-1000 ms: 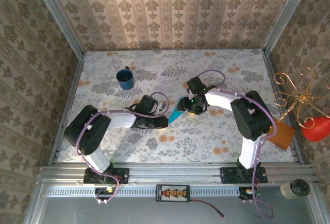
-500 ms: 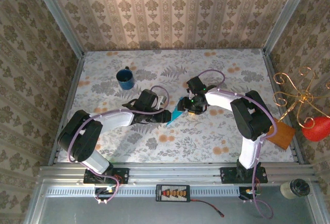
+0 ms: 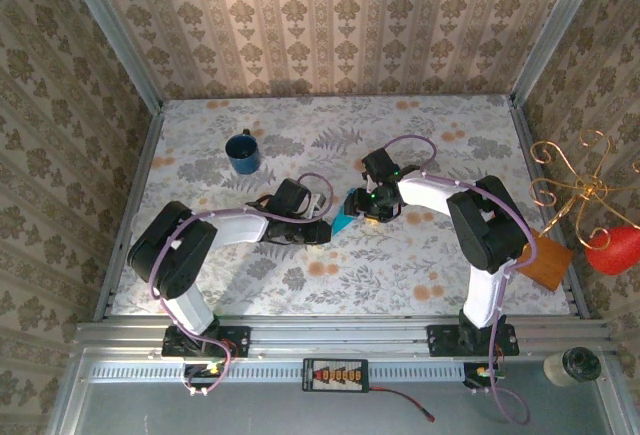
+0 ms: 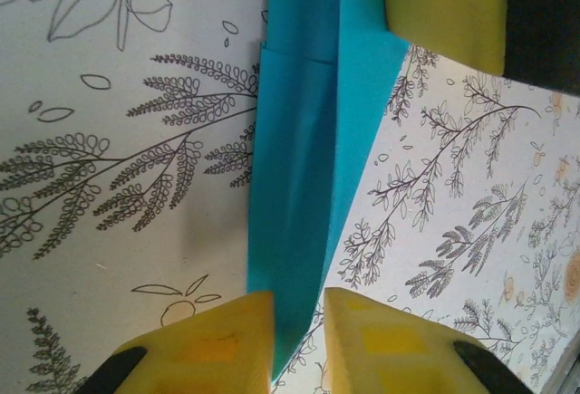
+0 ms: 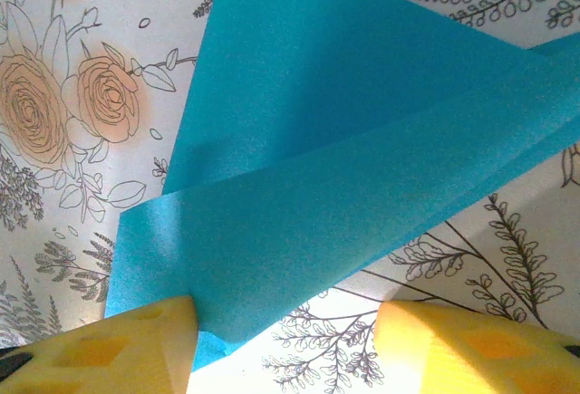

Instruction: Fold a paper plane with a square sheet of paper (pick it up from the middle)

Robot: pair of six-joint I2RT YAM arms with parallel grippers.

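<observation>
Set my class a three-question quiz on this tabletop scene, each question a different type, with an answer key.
1. True or false: the turquoise paper lies as a flat, unfolded square.
2. Multiple choice: the dark blue mug is (A) resting on the paper, (B) upright and apart from the paper, (C) lying on its side.
3. Fill in the blank: in the right wrist view, the right gripper has its jaws ____.

Key: 1 false, since folded layers show; 2 B; 3 open.
</observation>
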